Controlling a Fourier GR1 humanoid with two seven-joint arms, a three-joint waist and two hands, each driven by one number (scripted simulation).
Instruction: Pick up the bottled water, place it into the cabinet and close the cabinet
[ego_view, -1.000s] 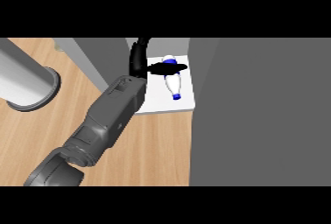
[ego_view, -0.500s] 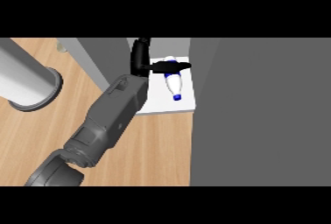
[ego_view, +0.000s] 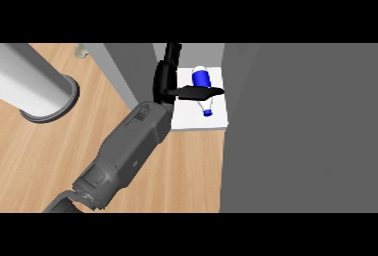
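Observation:
The bottled water (ego_view: 199, 79), clear with a blue label and blue cap, lies on its side on the white cabinet floor (ego_view: 193, 123), cap pointing toward me. My left hand (ego_view: 164, 80) stands edge-on just left of it, open, its fingers straight and pointing into the cabinet. The thumb (ego_view: 196, 92) sticks out to the right across the bottle's middle, and I cannot tell whether it touches. The grey forearm runs down to the lower left. The right hand shows nowhere.
A grey cabinet panel (ego_view: 133, 70) stands close on the hand's left. A large grey surface (ego_view: 295, 125) fills the right side. A big pale cylinder (ego_view: 33, 85) stands on the wooden counter (ego_view: 59, 150) at the far left.
The left hand's fingers have straightened from a curve and shifted slightly right. The bottle has stayed lying in the same place on the cabinet floor.

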